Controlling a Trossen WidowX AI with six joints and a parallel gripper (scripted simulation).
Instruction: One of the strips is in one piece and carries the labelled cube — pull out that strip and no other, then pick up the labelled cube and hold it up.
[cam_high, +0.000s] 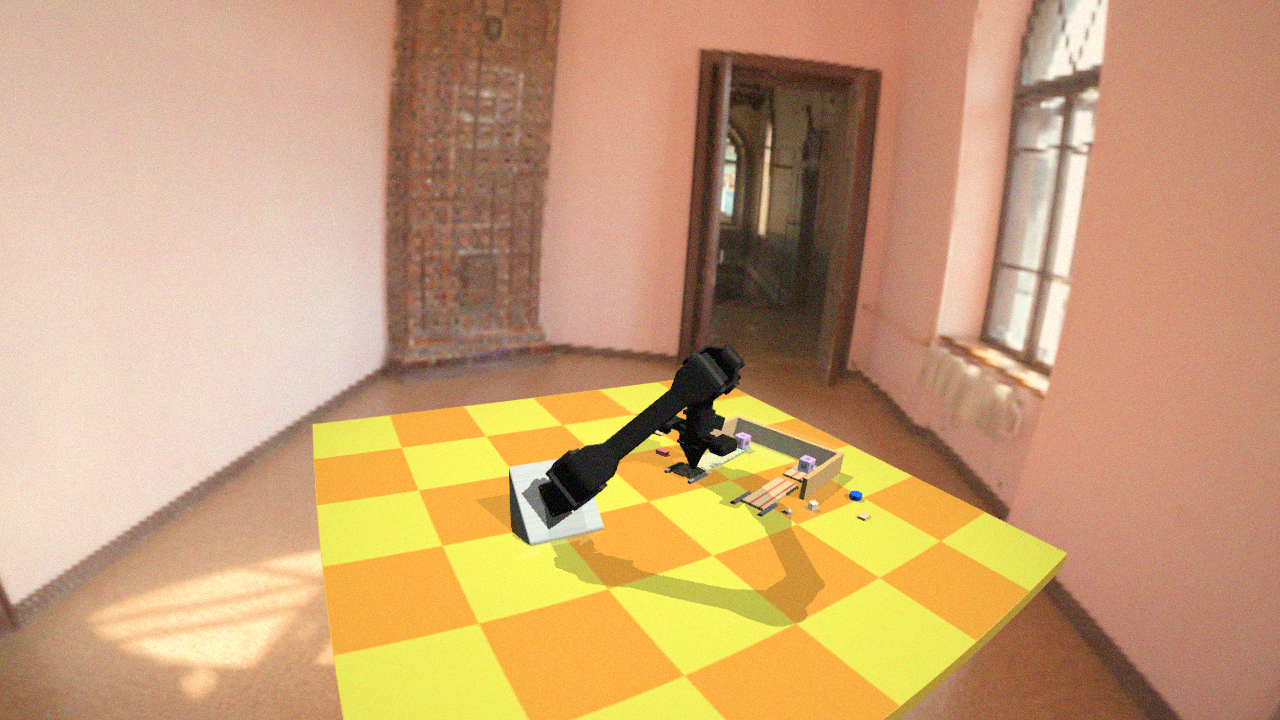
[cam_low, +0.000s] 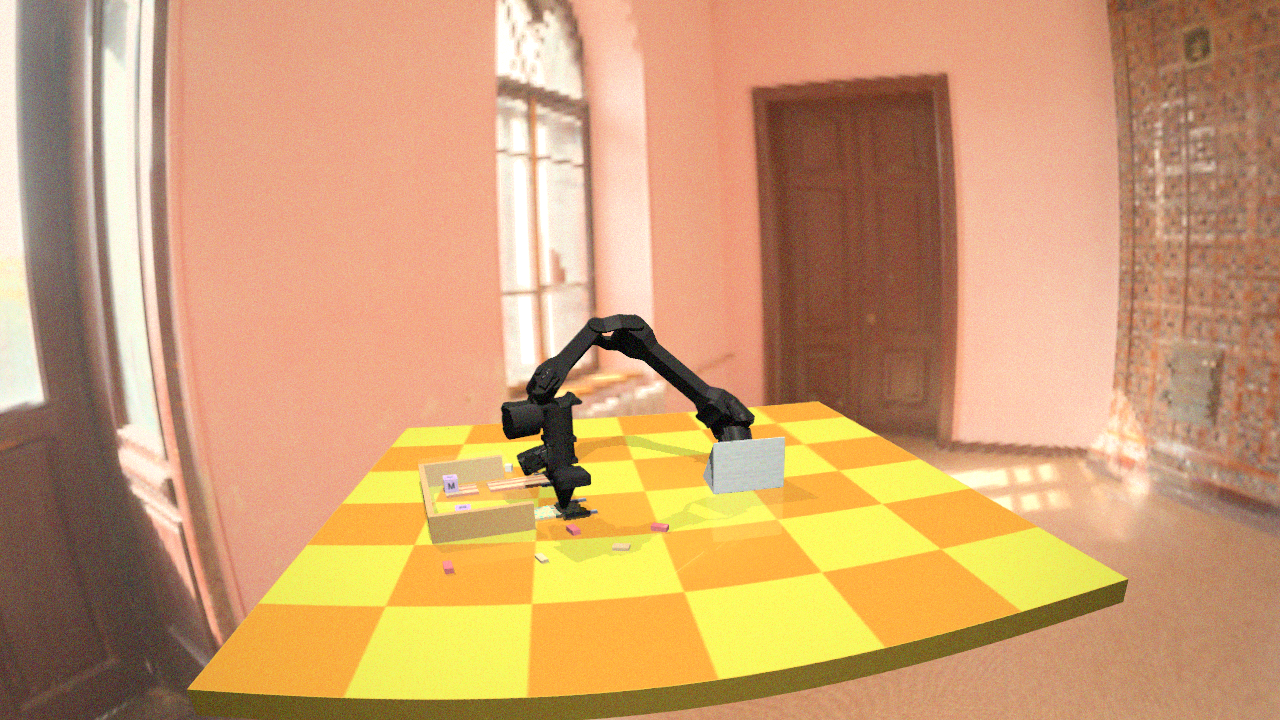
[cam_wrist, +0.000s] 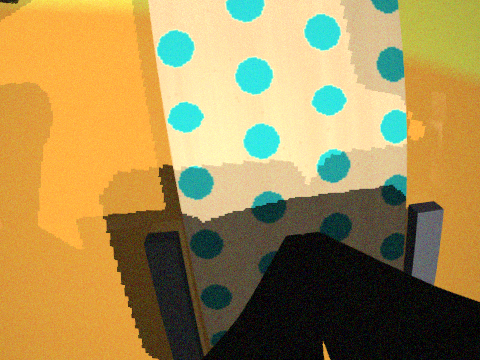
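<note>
The gripper (cam_wrist: 320, 347) has its fingers squeezed tight together with nothing between them, tips pressing down on the near end of the spotty strip (cam_wrist: 267, 74)

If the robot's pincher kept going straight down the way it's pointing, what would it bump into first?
Most likely the spotted strip right under the gripper. The shut fingers point down at its near end and seem already pressed on it, though depth is hard to judge.

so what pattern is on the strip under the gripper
Cream with turquoise dots; the strip shows best in the wrist view.
</note>
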